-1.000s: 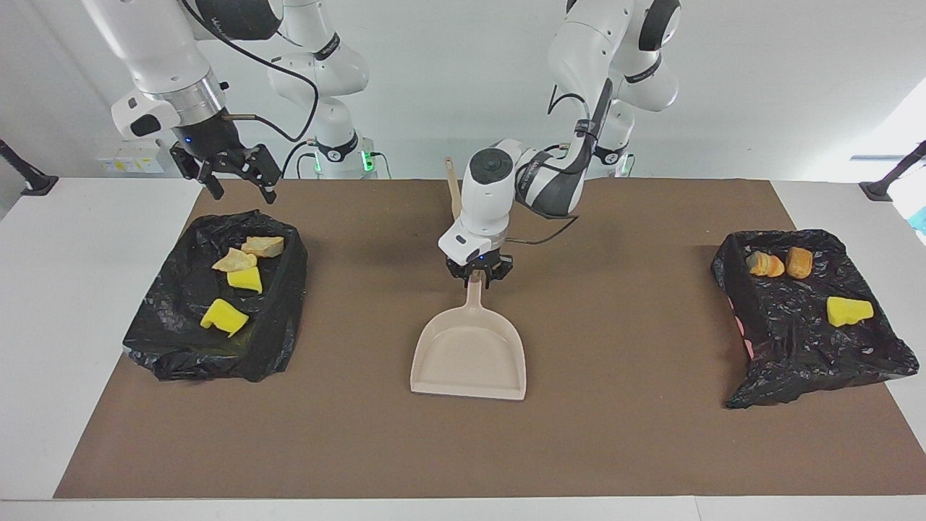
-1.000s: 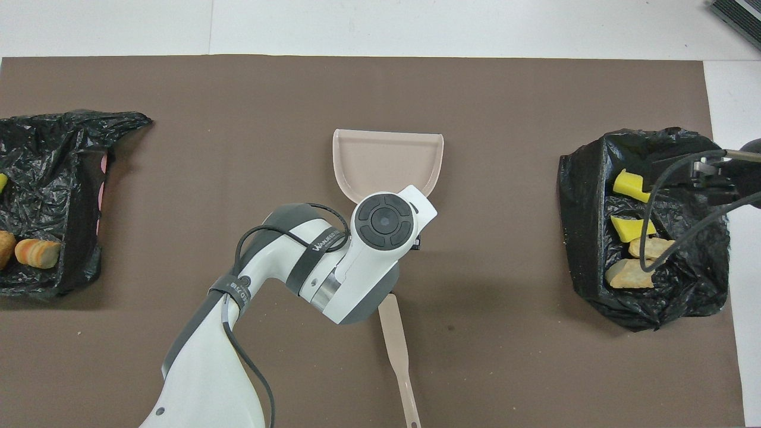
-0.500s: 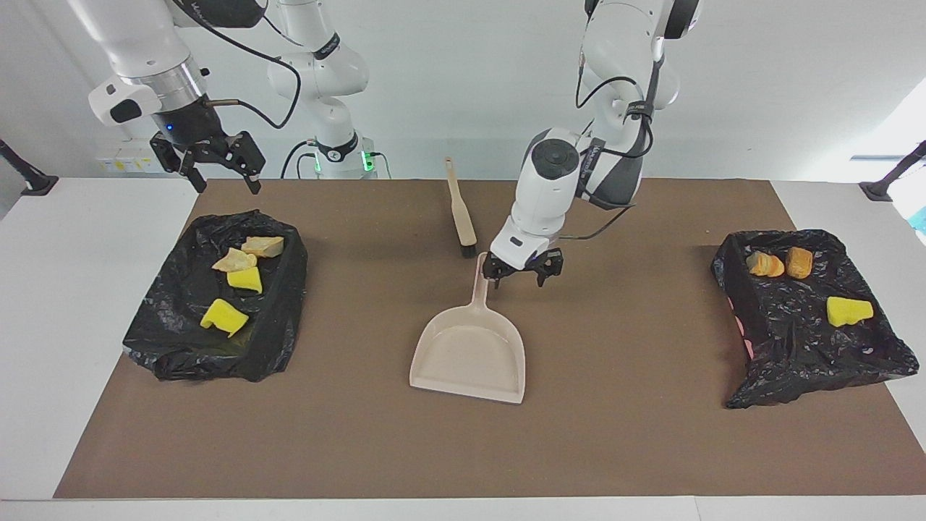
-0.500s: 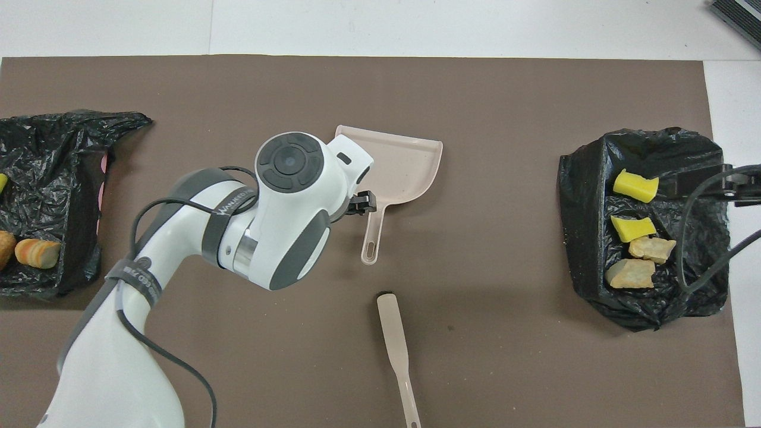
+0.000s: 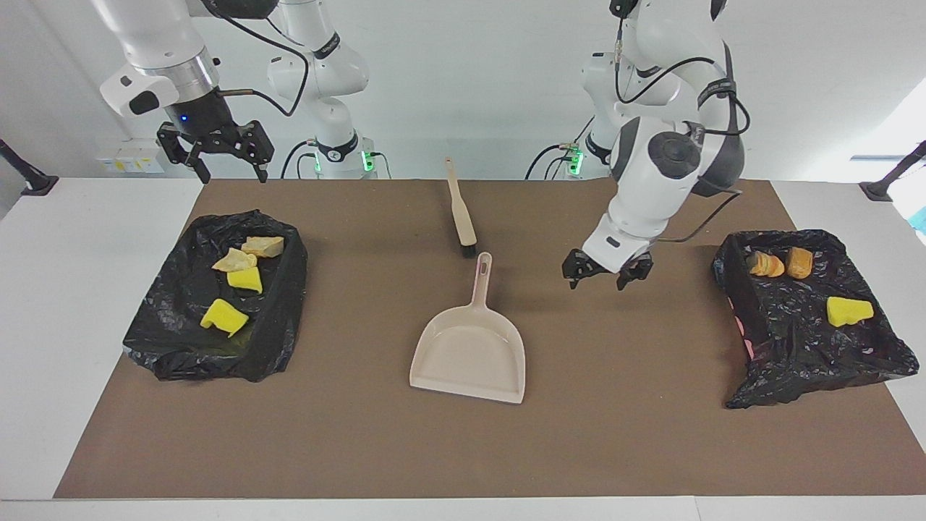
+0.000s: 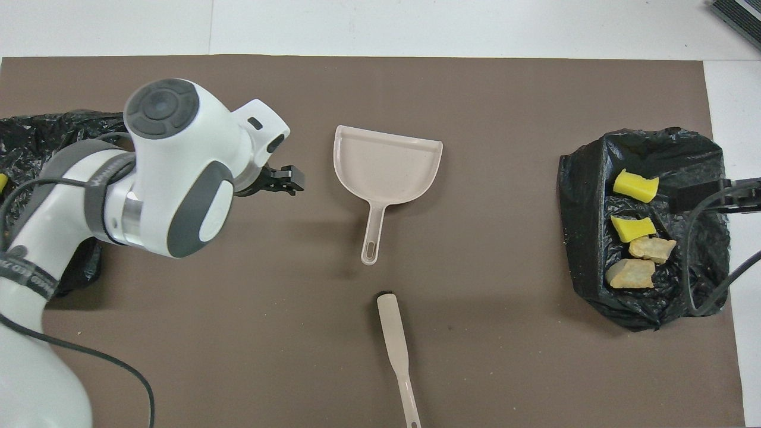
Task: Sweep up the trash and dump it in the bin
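1. Closest to the robots, the brush [image 5: 460, 210] lies flat on the brown mat [image 5: 622, 434], bristle end pointing at the dustpan.
2. Up at the right arm's end, the right gripper [image 5: 223, 170] hangs in the air over the mat's edge by its bin, jaws spread wide, nothing between them.
3. A step out, the left gripper [image 5: 606, 276] hovers over bare mat between the dustpan and the left arm's bin, jaws apart and empty.
4. There's the dustpan [image 5: 472, 349] in the middle of the mat, flat, handle toward the brush, apart from both grippers.
5. At the right arm's end, the black-lined bin [image 5: 181, 340] holds four pieces of trash: two tan chunks [image 5: 246, 253] nearer the robots, two yellow wedges [image 5: 233, 298] farther out.
6. At the left arm's end, the other black-lined bin [image 5: 796, 369] holds three pieces: a striped orange lump [image 5: 765, 265], an orange-brown lump [image 5: 799, 262] beside it, and a yellow wedge [image 5: 848, 310] farther out.
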`<state>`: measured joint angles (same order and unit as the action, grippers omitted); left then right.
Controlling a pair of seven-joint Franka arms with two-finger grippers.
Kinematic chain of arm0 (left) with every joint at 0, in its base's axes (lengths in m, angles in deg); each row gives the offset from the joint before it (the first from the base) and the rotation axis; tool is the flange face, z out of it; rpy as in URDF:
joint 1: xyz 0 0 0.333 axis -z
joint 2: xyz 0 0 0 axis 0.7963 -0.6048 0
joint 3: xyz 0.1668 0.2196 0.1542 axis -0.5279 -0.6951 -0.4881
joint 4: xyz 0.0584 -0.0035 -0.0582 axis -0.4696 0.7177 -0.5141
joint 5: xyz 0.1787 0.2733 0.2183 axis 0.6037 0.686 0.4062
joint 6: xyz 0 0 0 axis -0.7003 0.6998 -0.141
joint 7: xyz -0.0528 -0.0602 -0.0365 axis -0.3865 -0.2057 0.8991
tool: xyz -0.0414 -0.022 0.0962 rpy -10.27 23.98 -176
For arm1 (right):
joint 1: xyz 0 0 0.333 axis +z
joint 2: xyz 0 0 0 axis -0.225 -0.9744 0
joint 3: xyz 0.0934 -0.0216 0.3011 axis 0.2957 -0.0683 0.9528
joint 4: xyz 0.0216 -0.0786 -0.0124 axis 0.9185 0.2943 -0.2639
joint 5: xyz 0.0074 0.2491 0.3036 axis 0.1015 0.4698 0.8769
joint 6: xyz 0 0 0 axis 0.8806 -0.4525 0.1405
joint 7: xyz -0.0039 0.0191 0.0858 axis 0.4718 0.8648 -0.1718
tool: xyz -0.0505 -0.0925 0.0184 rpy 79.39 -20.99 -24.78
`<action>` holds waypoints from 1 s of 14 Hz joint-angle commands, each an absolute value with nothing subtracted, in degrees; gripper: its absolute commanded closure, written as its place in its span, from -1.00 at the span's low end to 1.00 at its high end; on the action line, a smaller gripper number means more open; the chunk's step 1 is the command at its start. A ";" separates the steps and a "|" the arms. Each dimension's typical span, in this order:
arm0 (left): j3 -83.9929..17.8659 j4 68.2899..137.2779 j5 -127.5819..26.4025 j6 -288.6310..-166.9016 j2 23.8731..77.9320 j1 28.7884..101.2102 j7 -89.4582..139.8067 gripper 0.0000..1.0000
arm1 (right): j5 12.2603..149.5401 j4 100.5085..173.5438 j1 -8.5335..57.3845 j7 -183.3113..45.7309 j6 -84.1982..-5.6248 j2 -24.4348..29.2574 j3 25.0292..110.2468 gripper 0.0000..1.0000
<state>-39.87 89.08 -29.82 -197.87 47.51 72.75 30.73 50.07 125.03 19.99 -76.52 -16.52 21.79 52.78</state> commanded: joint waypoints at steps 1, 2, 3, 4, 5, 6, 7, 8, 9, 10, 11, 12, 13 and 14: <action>-39.52 87.11 -30.55 -192.58 49.88 68.61 37.78 -1.00 | 48.56 124.24 19.07 -75.03 -13.29 21.62 52.44 -1.00; -39.69 86.41 -30.20 -190.22 50.50 66.78 40.50 -1.00 | 48.47 123.54 19.15 -75.12 -13.18 21.45 52.44 -1.00; -39.43 86.22 -30.20 -188.02 52.16 64.67 43.84 -1.00 | 48.47 123.36 19.24 -75.21 -13.27 21.44 52.44 -1.00; -39.43 86.48 -30.29 -186.52 54.17 62.30 47.35 -1.00 | 48.64 123.36 19.41 -75.47 -13.62 21.71 52.53 -1.00; -39.34 86.49 -30.20 -185.63 55.50 60.27 48.52 -1.00 | 48.55 123.80 19.42 -75.82 -13.71 22.14 52.61 -1.00; -39.43 86.49 -30.03 -185.45 56.30 59.56 48.27 -1.00 | 48.64 124.15 19.42 -75.73 -13.62 22.50 52.70 -1.00; -39.87 86.40 -28.28 -185.53 56.57 59.55 48.26 -1.00 | 48.64 124.41 19.42 -75.73 -13.62 22.67 52.88 -1.00; -39.70 86.49 -26.00 -185.36 57.53 59.64 48.52 -1.00 | 48.73 124.85 19.42 -75.82 -13.54 23.02 52.88 -1.00; -39.87 86.57 -24.94 -184.92 57.97 59.55 48.79 -1.00 | 48.73 126.34 19.42 -75.73 -13.88 23.98 52.79 -1.00; -40.22 86.40 -24.84 -184.14 58.58 58.94 48.79 -1.00 | 48.73 126.87 19.33 -75.73 -14.76 24.25 52.88 -1.00; -40.22 86.40 -24.75 -183.61 59.11 58.50 48.79 -1.00 | 48.73 126.88 19.15 -75.73 -14.94 24.26 52.88 -1.00; -40.22 86.40 -24.66 -182.73 59.90 58.50 48.88 -1.00 | 48.73 126.88 19.15 -75.82 -14.94 24.26 52.79 -1.00; -40.22 86.22 -24.57 -181.85 60.26 58.58 49.23 -1.00 | 48.73 126.88 19.15 -76.00 -14.94 24.26 52.88 -1.00; -40.22 86.14 -24.57 -181.32 60.43 58.58 49.49 -1.00 | 48.82 126.88 19.15 -76.00 -14.94 24.26 52.88 -1.00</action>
